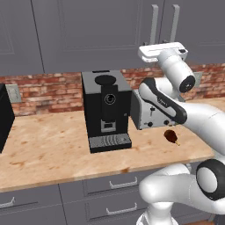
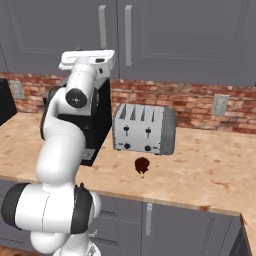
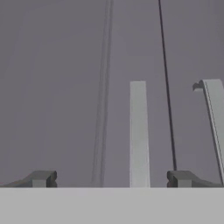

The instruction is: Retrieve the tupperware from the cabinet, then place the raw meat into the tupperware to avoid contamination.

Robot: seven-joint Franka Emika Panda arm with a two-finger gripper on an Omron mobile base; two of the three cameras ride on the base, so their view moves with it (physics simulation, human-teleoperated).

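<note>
Left base view: wooden counter [image 1: 52, 149] under brick wall [image 1: 48, 88] (grey cabinet [image 1: 88, 35] above); gripper [image 3: 111, 178] spread wide.

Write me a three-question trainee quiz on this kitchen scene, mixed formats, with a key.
1. True or false: the cabinet doors are shut.
2. The raw meat lies on the counter in front of which appliance? A) coffee machine B) toaster C) microwave
3. Fill in: the gripper faces a cabinet handle with its jaws ____.

Key
1. True; both doors sit flush.
2. B, the toaster; the coffee machine stands off to one side.
3. Open, with nothing between them.
</note>
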